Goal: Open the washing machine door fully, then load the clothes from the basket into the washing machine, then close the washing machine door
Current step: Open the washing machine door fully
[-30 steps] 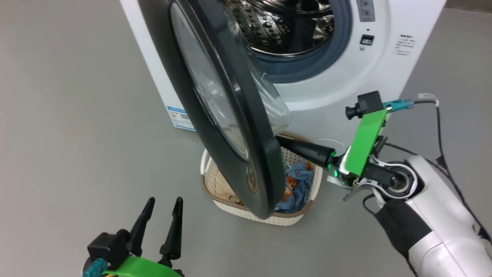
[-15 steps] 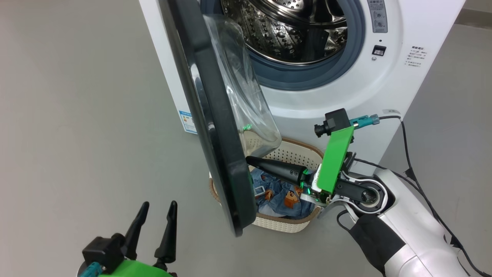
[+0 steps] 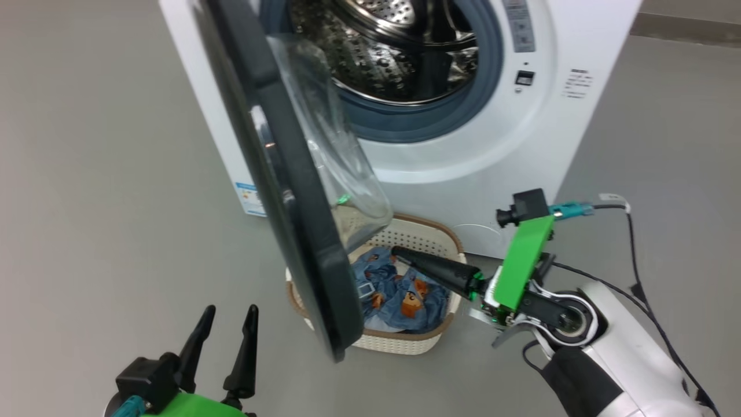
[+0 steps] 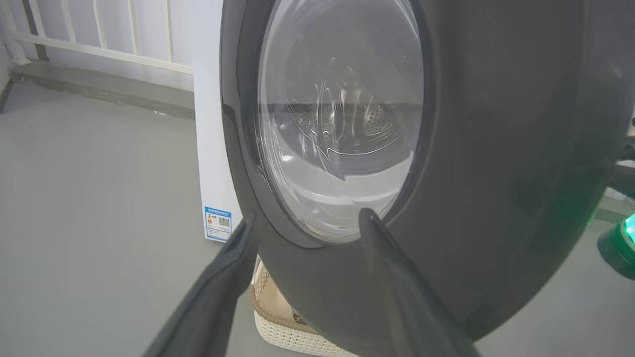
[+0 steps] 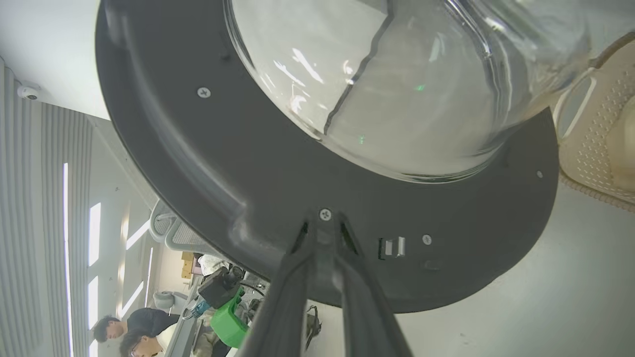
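Washing machine door (image 3: 272, 174): rigid, hinged, glossy-slick; glass bowl likely fragile. Right gripper (image 3: 397, 251) jaws closed, empty, tips just off its inner rim: best push point. Left gripper (image 3: 230, 313) jaws open, empty.

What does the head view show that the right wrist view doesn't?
Head view: the steel drum, the blue bear-print clothes in the basket, and the open left gripper. Right wrist view: the door catch and screws on the inner rim, plus people in the background. Both: the washing machine door, the basket and the shut right gripper aimed at the door's inner rim.
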`<state>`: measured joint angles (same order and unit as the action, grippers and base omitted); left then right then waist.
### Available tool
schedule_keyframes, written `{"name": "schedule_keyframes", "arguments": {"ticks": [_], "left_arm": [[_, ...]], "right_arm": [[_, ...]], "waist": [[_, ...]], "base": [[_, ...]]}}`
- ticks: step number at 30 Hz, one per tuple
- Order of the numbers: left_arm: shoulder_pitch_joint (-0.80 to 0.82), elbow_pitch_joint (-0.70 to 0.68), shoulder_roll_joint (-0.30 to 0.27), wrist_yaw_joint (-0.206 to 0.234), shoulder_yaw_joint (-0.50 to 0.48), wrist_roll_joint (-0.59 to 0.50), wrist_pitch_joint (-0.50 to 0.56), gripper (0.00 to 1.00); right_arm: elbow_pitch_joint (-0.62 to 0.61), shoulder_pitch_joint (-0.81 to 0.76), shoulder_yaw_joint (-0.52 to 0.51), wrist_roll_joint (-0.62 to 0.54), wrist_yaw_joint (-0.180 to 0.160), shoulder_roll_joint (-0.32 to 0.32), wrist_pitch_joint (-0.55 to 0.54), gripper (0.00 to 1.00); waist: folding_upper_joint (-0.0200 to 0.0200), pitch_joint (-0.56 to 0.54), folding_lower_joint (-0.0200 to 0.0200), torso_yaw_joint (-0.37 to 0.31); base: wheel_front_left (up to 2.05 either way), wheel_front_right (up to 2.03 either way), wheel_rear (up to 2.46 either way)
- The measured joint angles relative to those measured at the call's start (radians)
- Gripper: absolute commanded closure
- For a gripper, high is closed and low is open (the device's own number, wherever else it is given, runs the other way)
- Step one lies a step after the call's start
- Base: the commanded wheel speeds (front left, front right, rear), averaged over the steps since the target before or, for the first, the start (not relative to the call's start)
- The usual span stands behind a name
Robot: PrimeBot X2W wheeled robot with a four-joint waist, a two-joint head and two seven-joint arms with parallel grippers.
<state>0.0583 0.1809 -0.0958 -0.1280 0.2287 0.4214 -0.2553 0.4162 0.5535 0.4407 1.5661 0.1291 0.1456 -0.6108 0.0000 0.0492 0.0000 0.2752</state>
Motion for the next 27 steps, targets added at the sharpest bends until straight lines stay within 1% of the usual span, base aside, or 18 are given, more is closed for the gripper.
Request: {"name": "schedule_keyframes", "arguments": {"ticks": [7, 9, 11, 13, 17, 18, 20, 27], "left_arm": [[-0.004, -0.002, -0.019, 0.000, -0.016, 0.000, 0.000, 0.00], [-0.011, -0.006, -0.023, 0.000, -0.020, 0.000, 0.000, 0.00], [-0.019, -0.008, -0.028, 0.000, -0.025, 0.000, 0.000, 0.00], [-0.020, -0.009, -0.034, 0.000, -0.029, 0.000, 0.000, 0.00], [-0.024, -0.011, -0.038, 0.000, -0.040, 0.000, 0.000, 0.00], [-0.032, -0.013, -0.039, 0.000, -0.044, 0.000, 0.000, 0.00], [-0.044, -0.014, -0.041, 0.000, -0.048, 0.000, 0.000, 0.00], [-0.063, -0.020, -0.047, 0.000, -0.065, 0.000, 0.000, 0.00]], "right_arm": [[-0.036, -0.055, -0.018, -0.027, 0.000, 0.050, 0.067, 0.00], [-0.049, -0.071, -0.011, -0.040, 0.000, 0.071, 0.089, 0.00], [-0.060, -0.086, 0.002, -0.079, 0.000, 0.093, 0.118, 0.00], [-0.066, -0.099, 0.004, -0.080, 0.000, 0.108, 0.153, 0.00], [-0.083, -0.134, 0.010, -0.092, 0.000, 0.146, 0.233, 0.00], [-0.089, -0.157, 0.018, -0.104, 0.000, 0.172, 0.278, 0.00], [-0.093, -0.176, 0.031, -0.132, 0.000, 0.199, 0.325, 0.00], [-0.092, -0.226, 0.057, -0.159, 0.000, 0.266, 0.529, 0.00]], "waist": [[0.0000, -0.008, 0.0000, -0.066], [0.0000, -0.010, 0.0000, -0.086], [0.0000, -0.012, 0.0000, -0.105], [0.0000, -0.013, 0.0000, -0.124], [0.0000, -0.020, 0.0000, -0.156], [0.0000, -0.025, 0.0000, -0.169], [0.0000, -0.031, 0.0000, -0.180], [0.0000, -0.046, 0.0000, -0.214]], "base": [[0.00, 0.00, 0.00], [0.00, 0.00, 0.00], [0.00, 0.00, 0.00], [0.00, 0.00, 0.00], [0.00, 0.00, 0.00], [0.00, 0.00, 0.00], [0.00, 0.00, 0.00], [0.00, 0.00, 0.00]]}}
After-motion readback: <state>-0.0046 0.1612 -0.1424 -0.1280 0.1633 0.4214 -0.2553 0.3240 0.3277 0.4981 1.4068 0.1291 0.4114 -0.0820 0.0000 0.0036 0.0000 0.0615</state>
